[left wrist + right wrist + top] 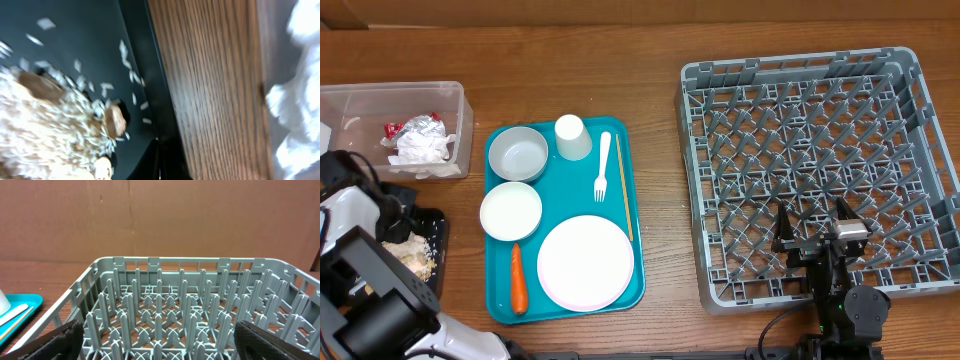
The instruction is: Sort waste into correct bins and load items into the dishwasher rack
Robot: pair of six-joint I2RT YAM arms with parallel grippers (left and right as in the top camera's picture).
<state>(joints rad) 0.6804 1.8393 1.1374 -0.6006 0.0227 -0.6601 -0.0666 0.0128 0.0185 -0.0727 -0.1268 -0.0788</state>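
The clear tub [460, 105] at the back left holds a crumpled white napkin [425, 148] and a silver foil wrapper [410, 127] with red print. Below it, the black tray [438, 235] holds rice-like crumbs and beige nut scraps [114, 121]. My left gripper [159, 165] is shut on that tray's rim. On the teal tray [638, 270] sit two small bowls [528, 152] [510, 211], a white cup [573, 136], a white fork [602, 165] and the large pale plate [585, 262]. My right gripper [813, 222] [159, 332] stands open and empty over the front of the grey dishwasher rack [810, 120] [175, 265].
An orange carrot [518, 278] and a thin wooden stick [625, 185] also lie on the teal tray. My left arm [370, 290] covers much of the black tray. Bare wood shows between the teal tray and the rack. A brown board backs the table.
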